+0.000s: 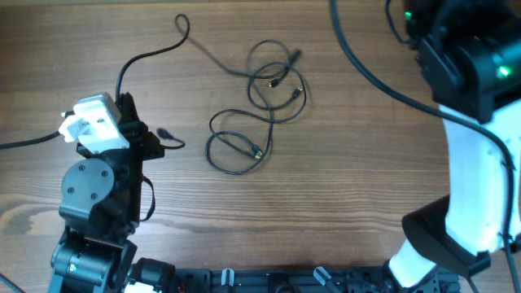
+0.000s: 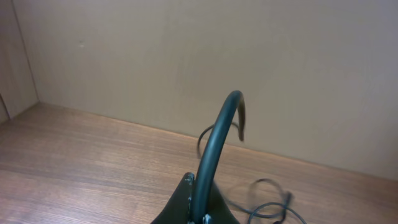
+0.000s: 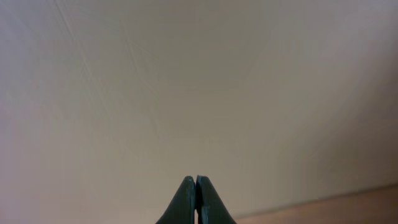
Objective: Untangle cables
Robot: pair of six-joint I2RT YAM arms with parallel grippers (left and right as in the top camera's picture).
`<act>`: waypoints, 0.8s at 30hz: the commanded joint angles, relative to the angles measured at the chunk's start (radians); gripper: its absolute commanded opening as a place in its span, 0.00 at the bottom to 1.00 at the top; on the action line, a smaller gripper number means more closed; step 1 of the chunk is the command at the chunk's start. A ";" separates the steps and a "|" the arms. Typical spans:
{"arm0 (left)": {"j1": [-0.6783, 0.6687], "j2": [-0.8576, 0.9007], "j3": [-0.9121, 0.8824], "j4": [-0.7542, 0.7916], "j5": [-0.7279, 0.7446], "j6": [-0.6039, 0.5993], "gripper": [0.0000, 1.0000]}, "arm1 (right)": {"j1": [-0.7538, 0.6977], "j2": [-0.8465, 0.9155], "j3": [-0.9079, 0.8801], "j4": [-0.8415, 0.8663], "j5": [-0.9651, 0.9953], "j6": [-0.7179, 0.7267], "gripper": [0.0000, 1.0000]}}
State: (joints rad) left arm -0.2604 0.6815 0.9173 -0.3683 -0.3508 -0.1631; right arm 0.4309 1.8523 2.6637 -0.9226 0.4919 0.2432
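Now my left hand (image 2: 196, 198) clamps a black cable (image 2: 214, 137) arching upward, my right hand (image 3: 196, 186) is pressed together empty, other cables (image 1: 277, 82) looped upper centre.

A wood-grain table (image 2: 74, 155) spreads beneath and ahead of the left claw (image 2: 191, 186), meeting a plain beige wall (image 2: 186, 56) beyond it. Ahead of the right claw (image 3: 196, 182), that wall fills nearly everything.
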 commanded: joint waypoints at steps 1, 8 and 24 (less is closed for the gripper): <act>0.005 0.003 -0.006 0.005 0.046 -0.011 0.04 | 0.004 0.001 0.005 -0.082 -0.127 -0.060 0.04; 0.005 0.060 -0.006 0.066 0.320 -0.009 0.04 | 0.004 0.003 0.005 -0.252 -0.350 -0.060 0.25; 0.005 0.071 0.177 0.350 0.740 -0.265 0.04 | 0.004 0.085 0.005 -0.356 -0.790 -0.315 0.70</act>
State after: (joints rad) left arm -0.2596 0.7662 1.0344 -0.0223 0.2386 -0.3580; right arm 0.4313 1.8797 2.6617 -1.2705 -0.1661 0.0509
